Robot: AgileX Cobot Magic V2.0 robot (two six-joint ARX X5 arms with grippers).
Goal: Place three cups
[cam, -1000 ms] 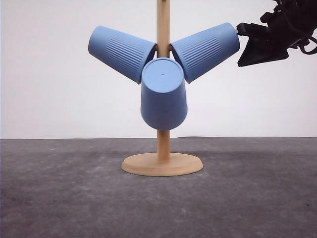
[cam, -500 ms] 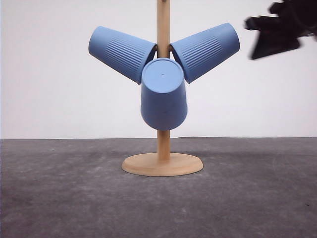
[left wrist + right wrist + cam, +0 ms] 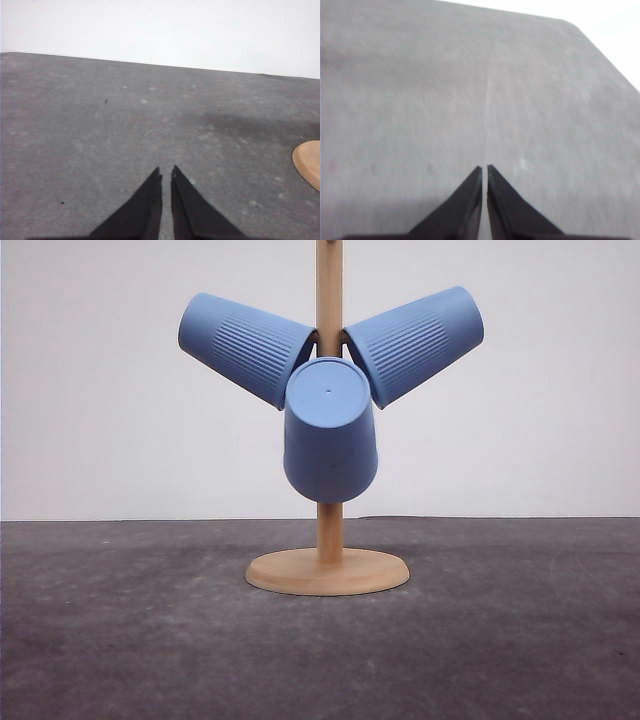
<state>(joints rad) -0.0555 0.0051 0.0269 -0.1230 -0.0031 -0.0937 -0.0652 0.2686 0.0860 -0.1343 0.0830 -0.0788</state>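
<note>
From the front I count three cups, all on one wooden stand in the middle of the grey table. The left cup tilts up and outward to the left, the right cup mirrors it to the right, and the middle cup hangs just below them, its flat base turned toward me. The two upper cups' rims sit close against the post, and the middle cup overlaps both of them.

My left wrist camera gives me the left gripper, its two dark fingers drawn together with only a sliver between them, holding nothing, over bare table (the edge of the stand's round base shows off to one side). The right wrist camera shows the right gripper likewise closed and empty above the table, and that picture is blurred.
</note>
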